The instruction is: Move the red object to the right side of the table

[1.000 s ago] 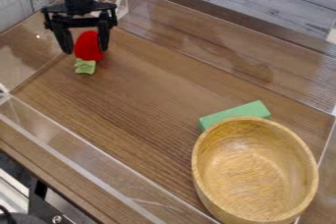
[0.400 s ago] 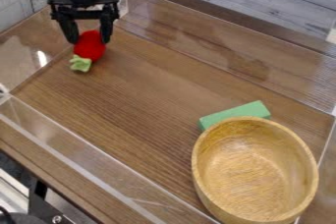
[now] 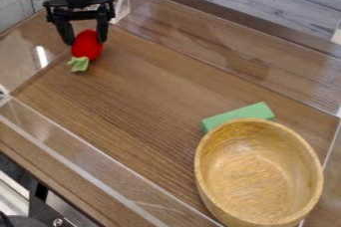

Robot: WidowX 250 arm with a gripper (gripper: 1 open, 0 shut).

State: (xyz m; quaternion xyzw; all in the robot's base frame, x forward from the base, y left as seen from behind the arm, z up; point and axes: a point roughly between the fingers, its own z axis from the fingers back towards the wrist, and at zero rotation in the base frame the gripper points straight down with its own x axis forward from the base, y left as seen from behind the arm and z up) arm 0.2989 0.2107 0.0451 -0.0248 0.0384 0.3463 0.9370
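Observation:
The red object (image 3: 87,46), a small strawberry-like toy with a light green leafy end pointing toward the near edge, lies at the far left of the table (image 3: 160,92). My black gripper (image 3: 83,38) hangs directly over it, open, with one finger on each side of the toy's top. The fingertips (image 3: 66,36) are close to the toy's sides, and I cannot tell whether they touch it. The toy appears to rest on the wood.
A round wooden bowl (image 3: 260,176) sits at the near right corner, with a flat green sponge (image 3: 237,117) just behind its rim. Low clear acrylic walls (image 3: 80,151) edge the tabletop.
The gripper has lifted slightly and drifted back while staying open. The red toy has stayed in nearly the same spot, its leafy end turned a little to the left.

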